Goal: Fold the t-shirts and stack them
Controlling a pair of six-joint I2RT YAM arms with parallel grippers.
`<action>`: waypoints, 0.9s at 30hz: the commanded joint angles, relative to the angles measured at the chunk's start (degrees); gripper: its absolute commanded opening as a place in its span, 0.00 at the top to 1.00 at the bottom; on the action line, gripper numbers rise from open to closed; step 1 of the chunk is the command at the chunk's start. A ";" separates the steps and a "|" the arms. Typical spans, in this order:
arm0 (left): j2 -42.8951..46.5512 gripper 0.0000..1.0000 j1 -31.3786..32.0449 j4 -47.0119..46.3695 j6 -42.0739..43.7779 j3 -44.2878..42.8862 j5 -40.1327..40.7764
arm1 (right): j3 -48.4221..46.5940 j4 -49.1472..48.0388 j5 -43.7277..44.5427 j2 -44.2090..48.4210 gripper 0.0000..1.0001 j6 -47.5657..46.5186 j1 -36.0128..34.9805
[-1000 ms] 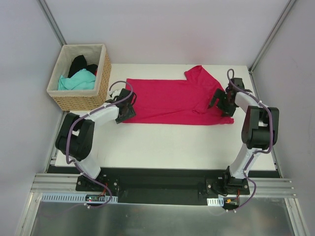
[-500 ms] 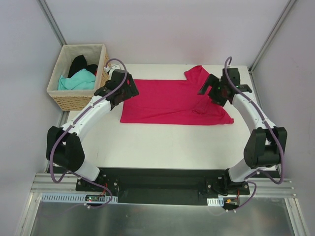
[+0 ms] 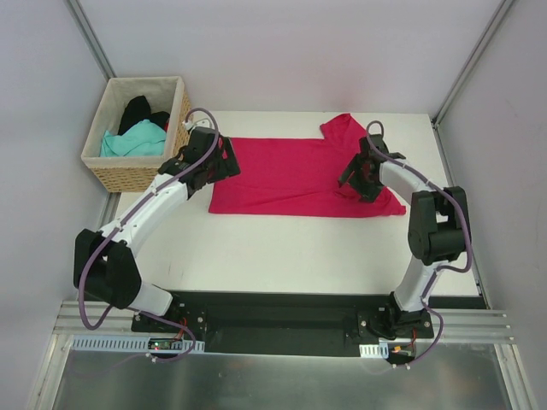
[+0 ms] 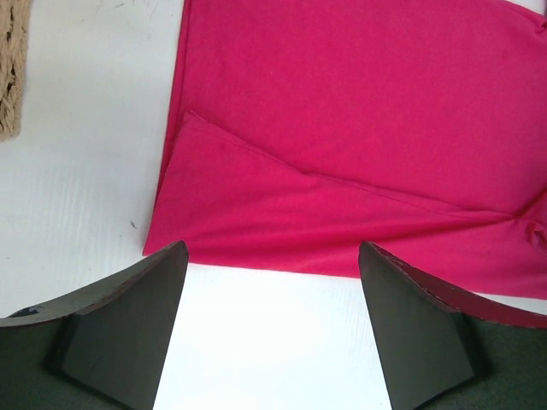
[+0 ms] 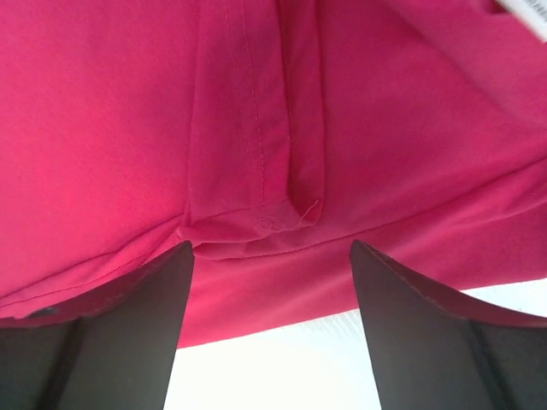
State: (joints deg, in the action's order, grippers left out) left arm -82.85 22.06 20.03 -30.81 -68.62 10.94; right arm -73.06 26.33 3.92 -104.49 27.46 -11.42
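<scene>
The crimson-pink t-shirt (image 3: 291, 175) lies partly folded across the white table, one sleeve sticking out at the far right. My left gripper (image 3: 224, 162) hovers open and empty over its left edge; the left wrist view shows the shirt's folded corner (image 4: 256, 213) ahead of the jaws. My right gripper (image 3: 357, 179) is open and empty, low over the shirt's right end, with a stitched sleeve hem (image 5: 256, 171) between the jaws. A teal shirt (image 3: 132, 141) and a black shirt (image 3: 137, 111) lie in the basket.
The wicker basket (image 3: 137, 175) stands at the table's far left corner, close to my left arm; its weave shows in the left wrist view (image 4: 10, 68). Grey walls enclose the table. Bare white table (image 3: 291, 256) lies in front of the shirt.
My left gripper has moved from the shirt's near left corner up to its far left edge. My right gripper has swung leftward, still low over the shirt's right end. The shirt's near left corner shifted slightly.
</scene>
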 commanded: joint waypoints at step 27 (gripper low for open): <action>6.82 0.18 -2.46 0.36 0.84 4.55 -1.36 | -7.36 3.82 10.66 -5.64 0.89 -2.23 -2.47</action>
State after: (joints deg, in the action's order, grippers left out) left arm -78.30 20.14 20.05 -30.35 -64.64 10.50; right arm -78.22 27.99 11.70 -110.76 26.68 -13.56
